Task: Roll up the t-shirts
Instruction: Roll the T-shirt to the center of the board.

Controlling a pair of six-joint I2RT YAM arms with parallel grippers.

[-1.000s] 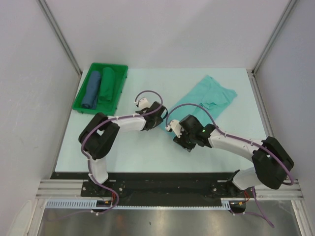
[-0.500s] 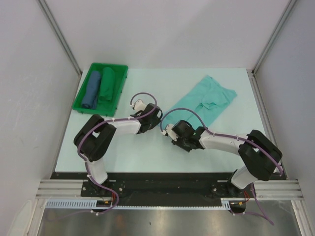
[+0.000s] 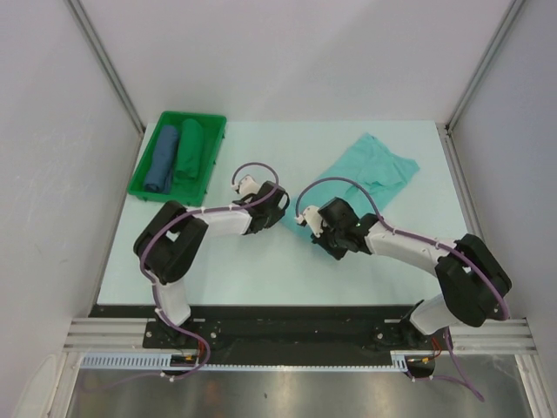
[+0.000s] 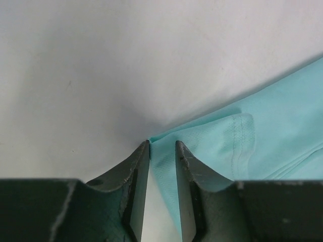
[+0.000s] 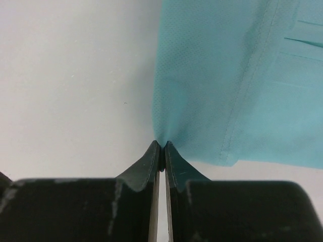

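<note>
Right tool (image 5: 162, 144) closed on t-shirt (image 5: 227, 75), left tool (image 4: 162, 146) narrower

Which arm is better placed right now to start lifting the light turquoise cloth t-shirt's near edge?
Right, I'd say. The right gripper is pinched shut on the edge of the light turquoise t-shirt, while the left gripper is open, its jaws only straddling a corner.

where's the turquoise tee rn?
Top view: the t-shirt lies spread on the right half of the table, opposite the green bin at back left. Its near-left edge is pinched in the right gripper, with the left gripper open at its corner.
</note>
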